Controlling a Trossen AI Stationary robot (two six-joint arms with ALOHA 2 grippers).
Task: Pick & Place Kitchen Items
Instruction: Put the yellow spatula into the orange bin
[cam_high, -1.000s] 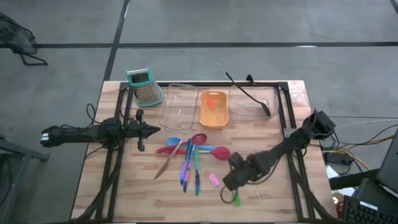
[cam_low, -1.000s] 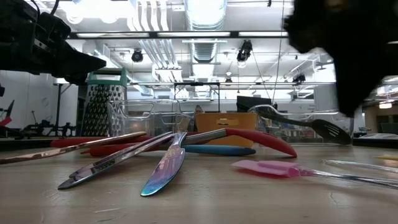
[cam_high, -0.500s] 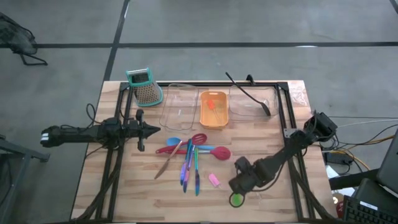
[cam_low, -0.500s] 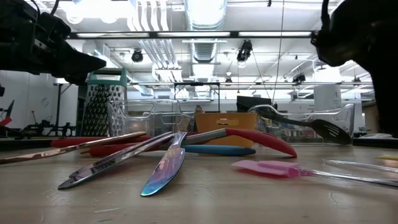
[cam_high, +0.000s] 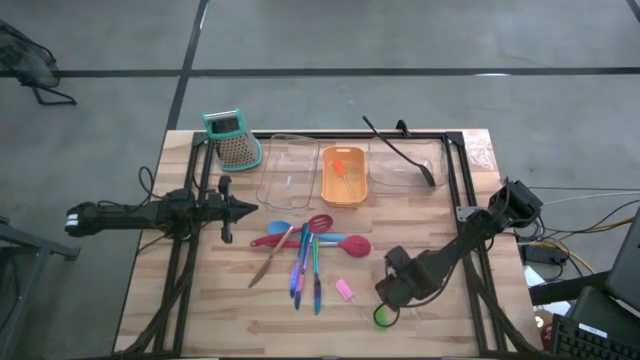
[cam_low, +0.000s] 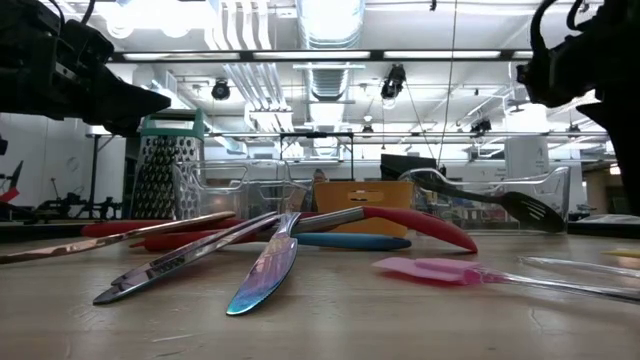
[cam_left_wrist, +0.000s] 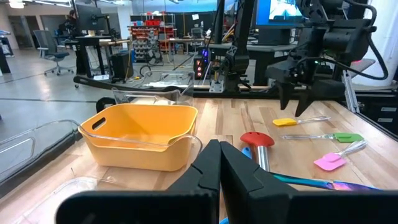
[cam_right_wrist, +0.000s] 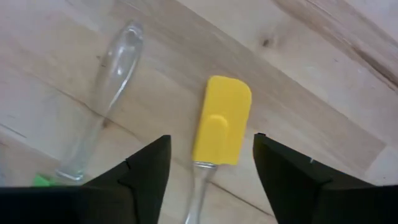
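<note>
My right gripper (cam_right_wrist: 211, 177) points down, open, above a yellow spatula (cam_right_wrist: 222, 121) with a clear handle that lies flat on the table's near right; its fingers stand either side of the neck without touching. In the high view the gripper (cam_high: 397, 290) hides that spatula. A green spatula (cam_high: 381, 317) and a pink one (cam_high: 344, 290) lie beside it. Red and blue spoons (cam_high: 345, 243) and thin metal knives lie in a heap at mid-table. A long black spoon (cam_high: 400, 150) leans in the right clear tray. My left gripper (cam_left_wrist: 219, 163) waits shut at the left.
An orange tray (cam_high: 343, 176) stands at the far edge between two clear trays (cam_high: 288, 170), with a teal-topped grater (cam_high: 232, 140) to their left. The knives lie among the heaped utensils. Bare wood lies along the near edge.
My right gripper has moved a little toward the table's right edge and slightly down, and its wrist has turned somewhat. The green spatula's head still shows in the high view. Nothing on the table has shifted.
</note>
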